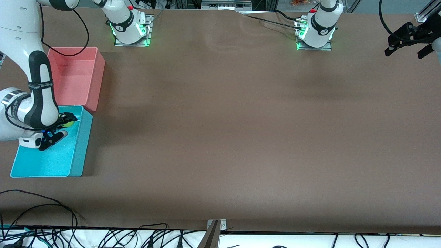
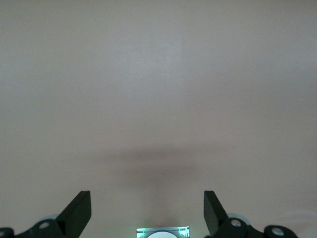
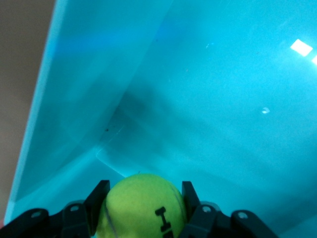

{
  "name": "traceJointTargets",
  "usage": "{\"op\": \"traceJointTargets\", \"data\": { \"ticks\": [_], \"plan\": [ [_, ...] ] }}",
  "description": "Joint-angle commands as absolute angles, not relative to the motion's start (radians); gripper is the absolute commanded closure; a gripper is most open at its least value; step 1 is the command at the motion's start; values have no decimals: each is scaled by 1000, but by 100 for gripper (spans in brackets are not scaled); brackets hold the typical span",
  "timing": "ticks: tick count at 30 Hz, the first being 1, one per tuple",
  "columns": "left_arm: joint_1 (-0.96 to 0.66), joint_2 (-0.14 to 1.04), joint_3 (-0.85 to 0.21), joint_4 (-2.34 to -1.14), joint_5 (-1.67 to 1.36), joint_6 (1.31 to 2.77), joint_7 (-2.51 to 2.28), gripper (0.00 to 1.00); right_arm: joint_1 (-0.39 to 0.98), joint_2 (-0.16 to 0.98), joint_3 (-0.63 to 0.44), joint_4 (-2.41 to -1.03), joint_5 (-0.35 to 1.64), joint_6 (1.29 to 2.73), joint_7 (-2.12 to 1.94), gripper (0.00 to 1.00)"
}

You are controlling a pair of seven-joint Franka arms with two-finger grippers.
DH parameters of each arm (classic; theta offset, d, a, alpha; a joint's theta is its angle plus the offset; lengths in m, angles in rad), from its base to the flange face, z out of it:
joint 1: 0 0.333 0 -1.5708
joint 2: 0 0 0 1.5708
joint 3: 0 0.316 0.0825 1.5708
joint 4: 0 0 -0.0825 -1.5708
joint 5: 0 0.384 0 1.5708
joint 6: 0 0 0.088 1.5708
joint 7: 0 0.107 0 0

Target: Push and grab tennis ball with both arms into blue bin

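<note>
Brown table (image 1: 241,120), blue bin (image 1: 77,151)

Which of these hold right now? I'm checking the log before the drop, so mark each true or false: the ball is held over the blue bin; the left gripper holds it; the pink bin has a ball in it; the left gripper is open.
1. The tennis ball is held over the blue bin. True.
2. The left gripper holds it. False: the right gripper is shut on it.
3. The pink bin has a ball in it. False: nothing shows in it.
4. The left gripper is open. True, over bare table.
</note>
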State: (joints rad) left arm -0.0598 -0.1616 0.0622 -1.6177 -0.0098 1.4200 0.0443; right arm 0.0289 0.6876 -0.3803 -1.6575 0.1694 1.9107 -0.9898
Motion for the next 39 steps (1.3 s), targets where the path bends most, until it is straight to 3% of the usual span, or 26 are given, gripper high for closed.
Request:
{"op": "traceJointTargets", "data": {
  "ticks": [1, 13, 27, 39],
  "plan": [
    [-57, -144, 58, -1582, -12, 1397, 34, 0, 21, 666, -374, -1700, 221, 1924, -1008, 0],
    [-57, -144, 58, -1582, -12, 1396, 34, 0, 31, 591, -377, -1698, 218, 1899, -997, 0],
    [-57, -144, 58, -1582, -12, 1397, 34, 0, 78, 370, -391, -1692, 141, 1668, -723, 0],
    [-57, -144, 58, -1582, -14, 1397, 32, 0, -12, 223, -163, -1692, 57, 1582, -336, 0]
  ]
}}
